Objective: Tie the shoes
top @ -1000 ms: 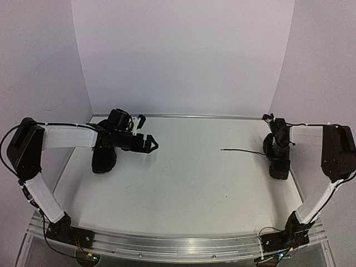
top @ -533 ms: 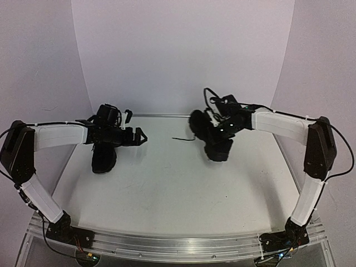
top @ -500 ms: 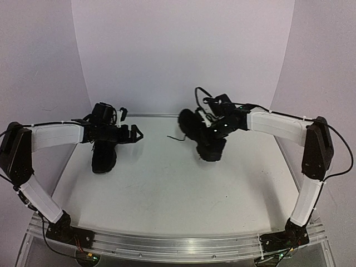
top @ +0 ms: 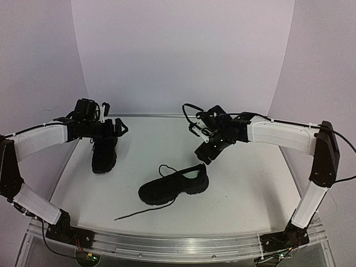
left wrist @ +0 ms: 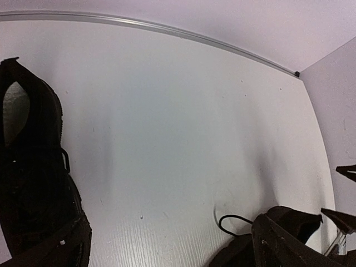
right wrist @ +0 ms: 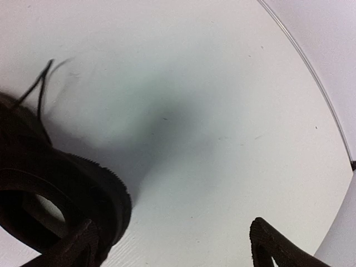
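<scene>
right claw (top: 200,144) hangs with jaws wide apart by the heel of the middle shoe (top: 173,186), gripping nothing; left claw (top: 115,119) likewise spread, empty, above the other shoe (top: 104,157)

No text, label, brand, number or sign can be read in any of the views.
</scene>
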Tool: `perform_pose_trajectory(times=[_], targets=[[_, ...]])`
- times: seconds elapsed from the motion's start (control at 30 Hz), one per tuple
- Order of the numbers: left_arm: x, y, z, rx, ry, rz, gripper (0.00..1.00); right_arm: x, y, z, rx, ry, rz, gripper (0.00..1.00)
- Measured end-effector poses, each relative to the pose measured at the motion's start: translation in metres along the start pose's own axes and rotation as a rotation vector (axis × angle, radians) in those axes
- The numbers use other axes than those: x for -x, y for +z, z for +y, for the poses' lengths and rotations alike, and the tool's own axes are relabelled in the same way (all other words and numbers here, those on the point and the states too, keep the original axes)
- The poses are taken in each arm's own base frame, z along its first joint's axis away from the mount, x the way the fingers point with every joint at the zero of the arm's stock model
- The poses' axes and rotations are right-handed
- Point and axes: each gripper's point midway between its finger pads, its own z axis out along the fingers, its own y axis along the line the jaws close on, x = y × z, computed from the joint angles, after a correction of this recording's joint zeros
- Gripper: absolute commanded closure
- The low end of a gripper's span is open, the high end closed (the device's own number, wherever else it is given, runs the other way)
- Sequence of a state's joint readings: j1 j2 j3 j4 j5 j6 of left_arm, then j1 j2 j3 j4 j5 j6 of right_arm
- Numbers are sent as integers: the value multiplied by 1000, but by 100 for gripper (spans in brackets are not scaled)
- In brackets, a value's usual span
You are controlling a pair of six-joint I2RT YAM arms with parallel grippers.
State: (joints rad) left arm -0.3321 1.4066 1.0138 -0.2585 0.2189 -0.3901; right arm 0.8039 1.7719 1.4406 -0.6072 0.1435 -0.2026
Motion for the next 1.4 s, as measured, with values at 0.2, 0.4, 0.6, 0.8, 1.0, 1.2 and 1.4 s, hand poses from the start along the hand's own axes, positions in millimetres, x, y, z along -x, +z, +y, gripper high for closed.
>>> perform_pose_trajectory(times=[0.2, 0.4, 0.6, 0.8, 1.0, 1.2, 1.4], targets=[[-39, 20, -22, -78, 92, 130, 3, -22, -39, 17, 182, 233, -68, 23], [-111, 44, -38, -75, 219, 348, 28, -76, -27, 58, 330, 407, 17, 30], [-173, 41, -42, -72, 305, 491, 35, -111, 13, 79, 349, 528, 138, 33], [-222, 29, -62, -125, 390, 591, 42, -91, 46, 75, 335, 560, 143, 32], [-247, 26, -102, -253, 440, 604, 44, -35, 70, 27, 318, 624, 22, 32], [-252, 37, -125, -344, 400, 561, 45, 12, 82, -19, 356, 659, -91, 33], [-249, 68, -152, -406, 357, 539, 44, 35, 101, -13, 462, 642, -119, 31]])
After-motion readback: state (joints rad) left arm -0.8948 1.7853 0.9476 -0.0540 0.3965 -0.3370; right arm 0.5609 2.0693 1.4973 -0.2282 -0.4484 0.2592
